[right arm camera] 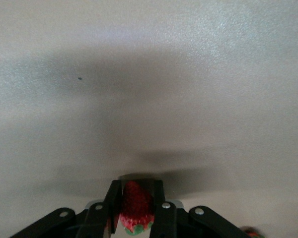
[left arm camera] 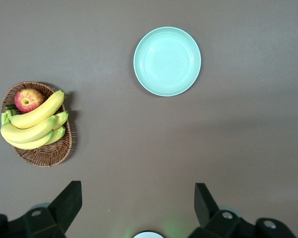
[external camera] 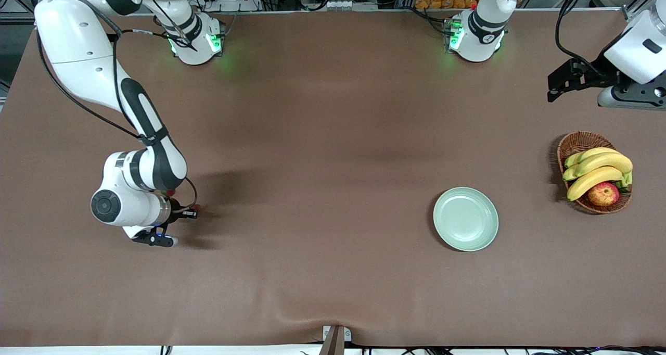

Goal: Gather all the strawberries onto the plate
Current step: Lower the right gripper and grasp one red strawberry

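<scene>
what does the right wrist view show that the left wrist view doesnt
Only the right wrist view shows a strawberry clamped between the right tool's fingers, close above bare brown table, with a bit of a second red berry at the picture's edge.

Only the left wrist view shows the empty plate, the basket with bananas and an apple, and the left tool open, high over the table.

Both share the brown table.
</scene>
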### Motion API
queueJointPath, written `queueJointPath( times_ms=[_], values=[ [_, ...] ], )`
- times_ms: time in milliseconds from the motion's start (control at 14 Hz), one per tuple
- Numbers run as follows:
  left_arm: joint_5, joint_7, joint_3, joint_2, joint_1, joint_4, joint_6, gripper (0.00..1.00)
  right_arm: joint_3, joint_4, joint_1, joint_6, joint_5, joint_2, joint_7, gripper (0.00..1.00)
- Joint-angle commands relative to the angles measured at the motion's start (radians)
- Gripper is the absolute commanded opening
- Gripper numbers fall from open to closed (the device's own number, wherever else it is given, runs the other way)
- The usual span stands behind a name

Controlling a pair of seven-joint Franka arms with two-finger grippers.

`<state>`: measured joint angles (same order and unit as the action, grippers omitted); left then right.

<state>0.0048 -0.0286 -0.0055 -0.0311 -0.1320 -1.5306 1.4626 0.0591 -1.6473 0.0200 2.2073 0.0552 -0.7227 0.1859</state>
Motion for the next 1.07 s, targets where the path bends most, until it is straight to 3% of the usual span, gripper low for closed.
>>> queueJointPath(
  times_ms=[0,214,713,998],
  values=[
    [-0.025,-0.001,0.001,-0.003,0.000,0.004,-0.014,1.00,0.002,0.001,0.001,-0.021,0.009,0.012,0.012,0.05],
    [-0.025,-0.001,0.001,-0.004,0.000,0.004,-0.014,1.00,0.028,0.058,0.014,-0.113,0.009,0.029,0.108,0.03],
    [-0.025,-0.001,0.001,-0.003,0.000,0.004,-0.014,1.00,0.201,0.156,0.038,-0.133,0.009,0.017,0.495,0.01],
    [-0.025,-0.001,0.001,-0.001,0.000,0.004,-0.014,1.00,0.216,0.176,0.136,-0.114,0.014,0.014,0.677,0.00]
  ],
)
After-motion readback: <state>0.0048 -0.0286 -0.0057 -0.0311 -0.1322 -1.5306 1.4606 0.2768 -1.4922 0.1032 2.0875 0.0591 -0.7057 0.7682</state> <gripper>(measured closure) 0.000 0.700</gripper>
